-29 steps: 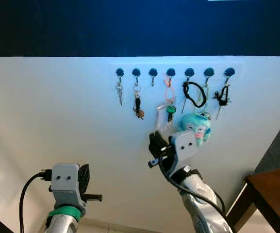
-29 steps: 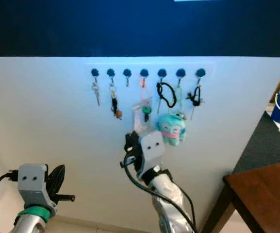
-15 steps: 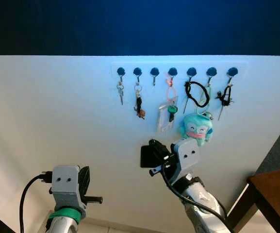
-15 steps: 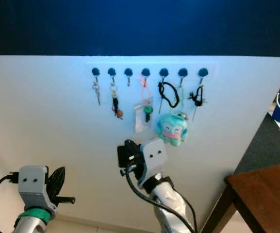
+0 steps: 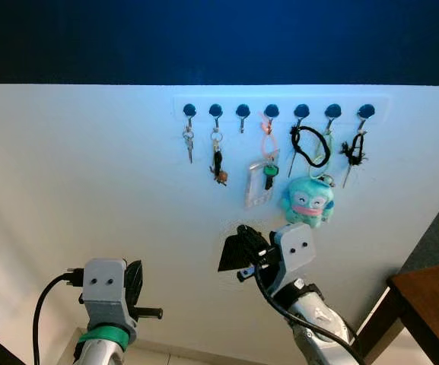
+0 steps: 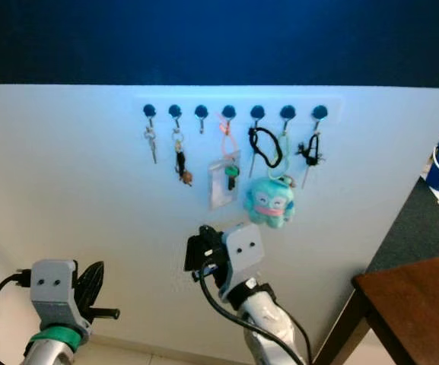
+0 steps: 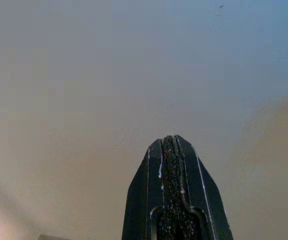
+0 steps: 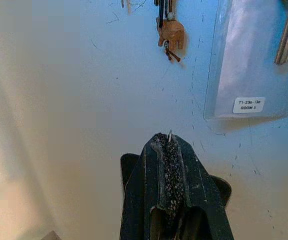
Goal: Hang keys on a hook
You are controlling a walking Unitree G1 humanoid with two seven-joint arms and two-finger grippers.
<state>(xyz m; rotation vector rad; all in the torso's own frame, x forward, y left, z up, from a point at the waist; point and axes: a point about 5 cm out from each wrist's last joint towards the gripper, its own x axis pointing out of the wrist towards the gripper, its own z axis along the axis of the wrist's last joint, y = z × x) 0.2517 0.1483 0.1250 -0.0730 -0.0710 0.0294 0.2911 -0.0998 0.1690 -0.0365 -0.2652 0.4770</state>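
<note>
Black fingers of the right gripper (image 8: 169,145) are pressing together, jaws closed; a thin sliver of metal is poking out at the tips, too small to say what it is. The gripper is hanging below the hook rail (image 5: 280,106), tips pointing at the white wall (image 5: 90,175). Just above the jaws: a clear plastic card holder (image 8: 253,65) with a white label reading "T1-23a-13a / ROOM 5". It is hanging off a pink loop (image 5: 266,141) with a green-headed key (image 5: 267,173). Beside it, further from the jaws, a small brown charm (image 8: 171,32). The teal plush keychain (image 5: 307,201) is dangling just above the gripper body. One hook (image 5: 243,111) is sitting bare. Left gripper (image 7: 172,142) is sitting low, jaws closed on nothing, facing blank wall.
</note>
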